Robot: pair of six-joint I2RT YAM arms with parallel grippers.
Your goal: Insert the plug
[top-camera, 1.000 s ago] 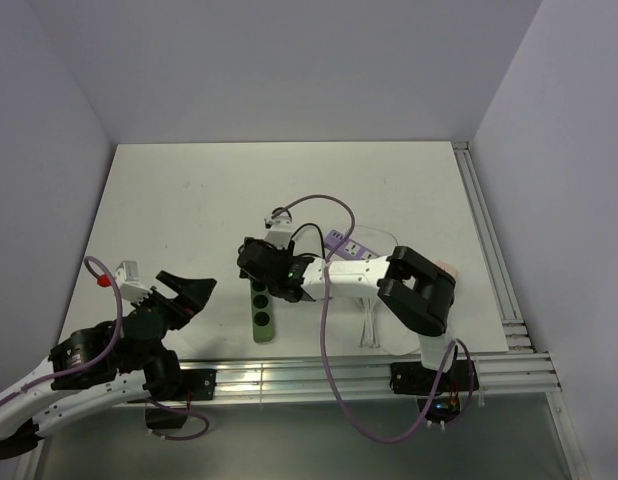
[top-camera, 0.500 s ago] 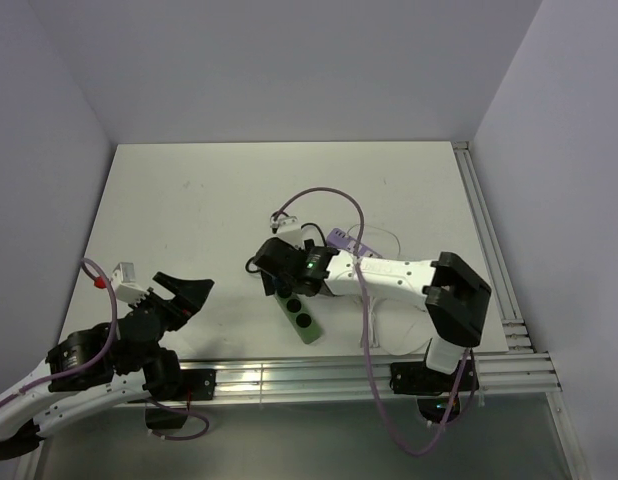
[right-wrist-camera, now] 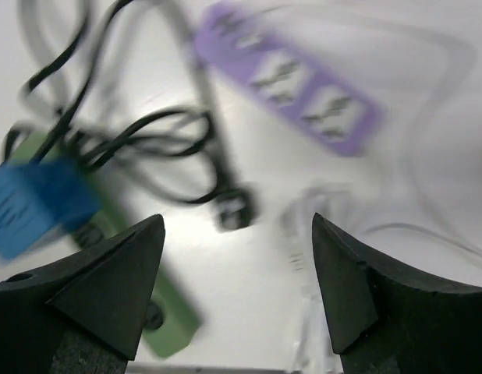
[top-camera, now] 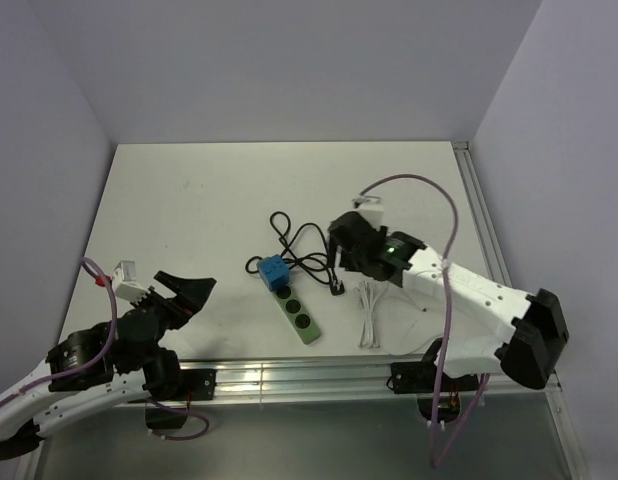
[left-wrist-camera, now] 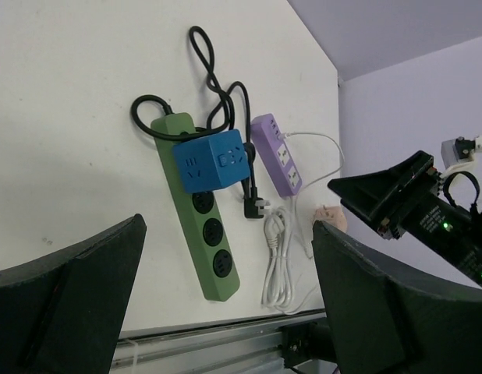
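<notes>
Apparently the insertion is at or very near its end. The plug (top-camera: 273, 270) sits square on the far end of the green power strip (top-camera: 300, 318), covering the end socket while the other sockets lie bare. In the left wrist view its base looks flush with the strip's top, though whether the pins are fully home cannot be told from here.

If it is seated, I judge that nothing remains but to keep both arms clear. If it is not, the next move calls for a straight push down on the plug's top face. The strip would need steadying, since it lies loose and askew on the table (top-camera: 189, 190).

The right gripper (right-wrist-camera: 237, 226) hangs above the table with its fingers wide apart and nothing between them. It is over the loose black cable plug (top-camera: 335, 288), between the blue plug and the purple strip (left-wrist-camera: 277, 154). It touches neither, and its own view is blurred. The right arm reaches out long from its base at the near right corner, forearm slanting across the white coiled cord (top-camera: 368, 318).

The left gripper (top-camera: 187, 286) is also spread open and empty. It is held high near its base at the near left, pointing toward the green strip but well apart from it — the arm is folded back on itself.
</notes>
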